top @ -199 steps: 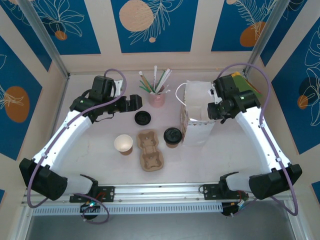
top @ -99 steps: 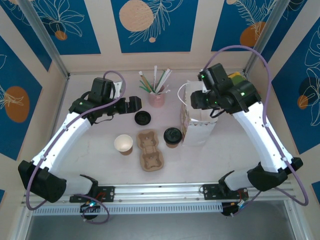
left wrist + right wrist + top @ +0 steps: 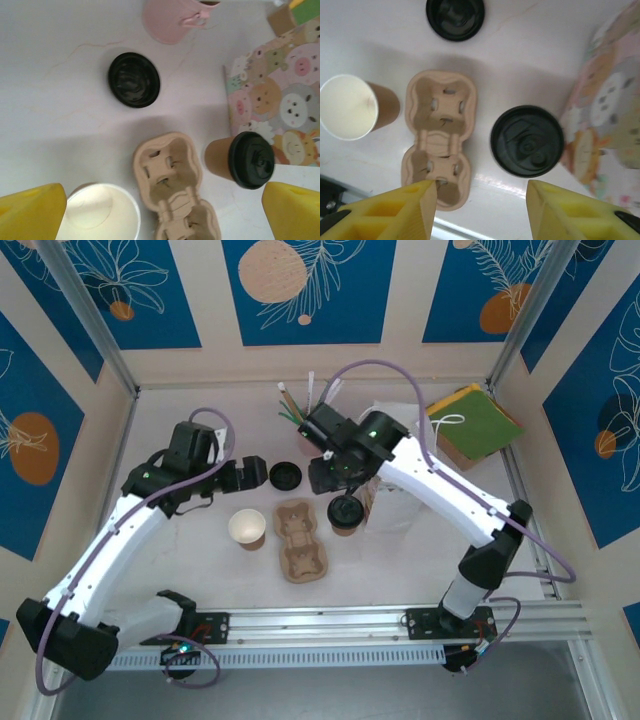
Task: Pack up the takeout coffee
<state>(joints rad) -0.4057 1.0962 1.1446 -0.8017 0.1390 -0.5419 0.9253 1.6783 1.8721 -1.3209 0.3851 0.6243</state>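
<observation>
Right gripper hung over the table at about 11 o'clock of the takeout coffee. Its fingers were apart with nothing between them. In the wrist view the lid lay just ahead of the gap and nearer the right finger. My read: it was lining up for a grab, not yet centred.

The coffee stood upright with its lid on, at 3 o'clock of the pulp carrier tray. It was just beside the printed paper bag; I couldn't tell whether they touched. Both tray slots looked empty, so the packing wasn't done.

Left gripper was spread wide and held nothing. It sat at 9 o'clock of the loose black lid, likely moving clear of the right arm's path. The lidless cup sat at 9 o'clock of the tray, not the target.

Risk: the bag crowds the coffee's 3 o'clock side, so there's little finger clearance there.
</observation>
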